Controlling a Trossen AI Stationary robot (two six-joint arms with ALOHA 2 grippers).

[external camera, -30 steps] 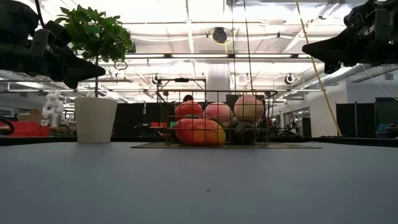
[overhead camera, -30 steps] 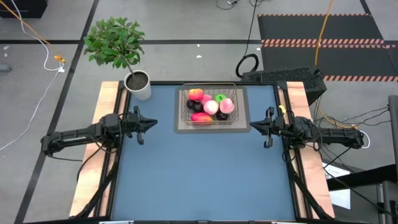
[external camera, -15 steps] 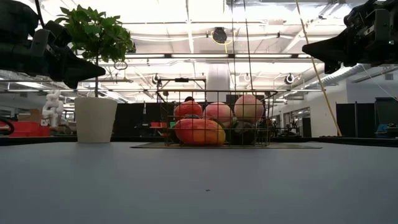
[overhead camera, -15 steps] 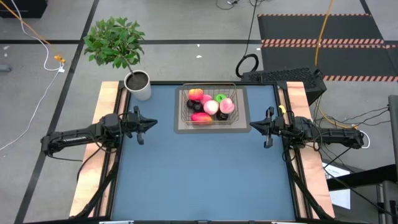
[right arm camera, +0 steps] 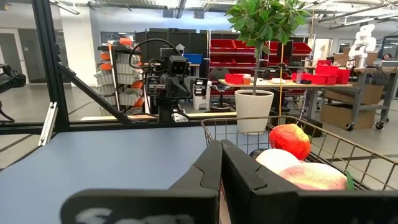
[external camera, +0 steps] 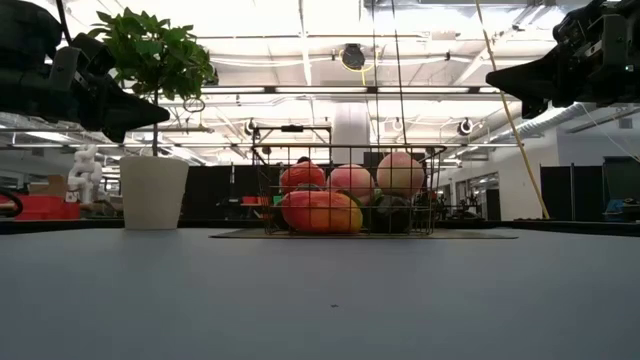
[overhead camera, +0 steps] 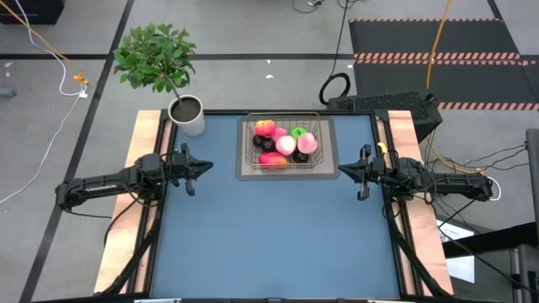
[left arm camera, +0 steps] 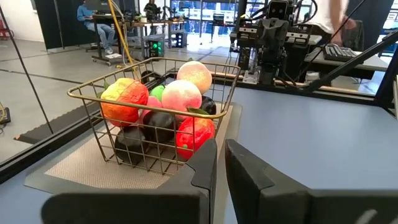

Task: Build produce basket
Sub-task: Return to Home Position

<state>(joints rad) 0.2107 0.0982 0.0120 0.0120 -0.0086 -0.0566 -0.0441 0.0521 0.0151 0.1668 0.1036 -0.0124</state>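
Note:
The wire-mesh basket [overhead camera: 250,145] stands on a grey mat [overhead camera: 244,173] at the table's far middle. The produce [overhead camera: 285,145] fills it: an orange-red fruit [overhead camera: 265,128], a green apple [overhead camera: 298,132], pink peaches [overhead camera: 306,143], a red-orange oval [overhead camera: 272,158] and small dark round ones [overhead camera: 260,143]. My left gripper [overhead camera: 202,168] hovers at the table's left edge, shut and pointing toward the basket [left arm camera: 149,118]. My right gripper [overhead camera: 347,171] hovers at the right edge, shut and facing the basket [right arm camera: 292,149]. In the low view both grippers, left [external camera: 150,105] and right [external camera: 500,78], hang well above the table.
A white pot [overhead camera: 189,116] with a leafy green plant [overhead camera: 156,55] stands at the table's far left corner, left of the basket. The blue table top [overhead camera: 278,236] stretches from the mat to the near edge. Wooden side rails [overhead camera: 143,143] run along both sides.

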